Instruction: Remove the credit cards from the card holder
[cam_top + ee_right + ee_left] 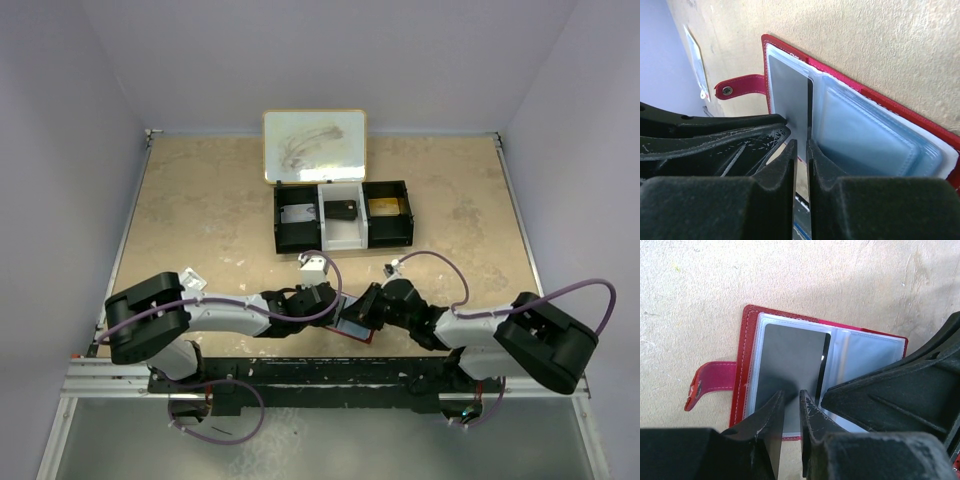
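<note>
The red card holder [352, 326] lies open on the table between my two grippers. In the left wrist view its red cover [745, 340] and side tab [715, 377] show. A grey card [792, 355] with a dark stripe sits in its left clear sleeve. My left gripper [791, 392] hovers over the card's lower edge, jaws a narrow gap apart with nothing between them. My right gripper [801, 142] points at the same card [790, 95] by the holder's fold [880, 95], its jaws almost shut. The two grippers [335, 305] [368, 305] stand almost tip to tip.
A long black three-compartment tray [278, 215] stands further back, with a pale card [297, 213], a dark item [343, 210] and a yellow card [385, 207] inside. A white board [314, 145] lies behind it. The black mounting rail [350, 375] runs along the near edge.
</note>
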